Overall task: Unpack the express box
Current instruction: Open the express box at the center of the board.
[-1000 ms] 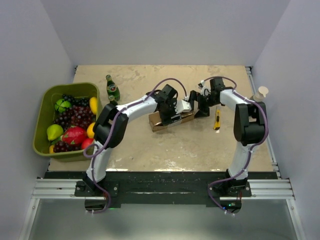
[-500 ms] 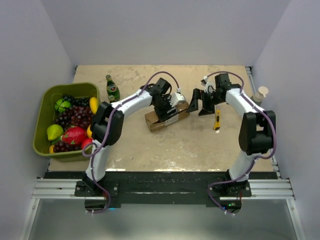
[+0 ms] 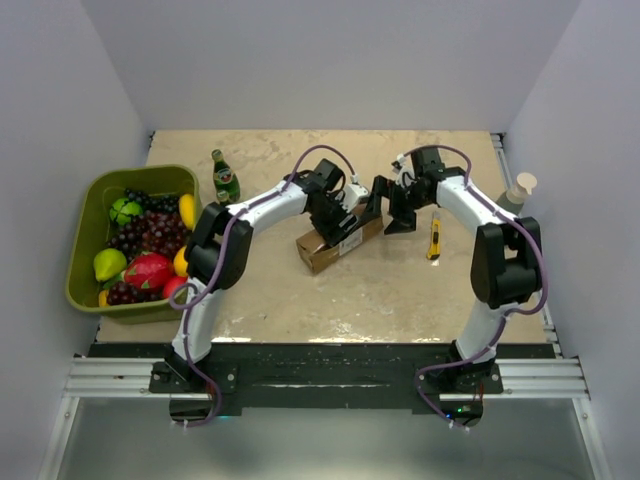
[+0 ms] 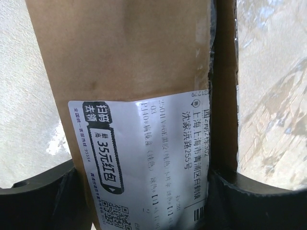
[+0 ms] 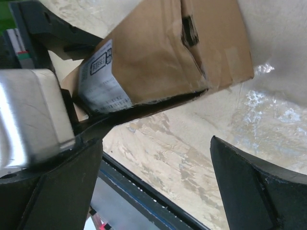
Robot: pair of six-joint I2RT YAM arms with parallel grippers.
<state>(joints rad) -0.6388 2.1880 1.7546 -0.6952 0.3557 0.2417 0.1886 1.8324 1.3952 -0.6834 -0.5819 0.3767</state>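
Note:
The express box [image 3: 322, 250], a brown carton with a white printed label, lies slanted mid-table. My left gripper [image 3: 338, 218] comes down on its middle. In the left wrist view the express box [image 4: 134, 57] fills the whole gap between the black fingers [image 4: 38, 201], which press on both long sides. My right gripper [image 3: 388, 208] hangs open just off the carton's far right end. From the right wrist, the express box [image 5: 158, 52] sits ahead of the right gripper [image 5: 158, 163], with only bare table between its fingers [image 5: 259, 187].
A slim yellow utility knife [image 3: 434, 238] lies right of the right gripper. At the left stands a green bin [image 3: 85, 210] full of fruit, with a green bottle [image 3: 224, 178] to the right of it. A pale small object [image 3: 522, 185] sits at the right edge.
The left gripper has narrowed onto the carton and turned it to a steeper slant. The right gripper has risen a little but stayed near the carton's far end.

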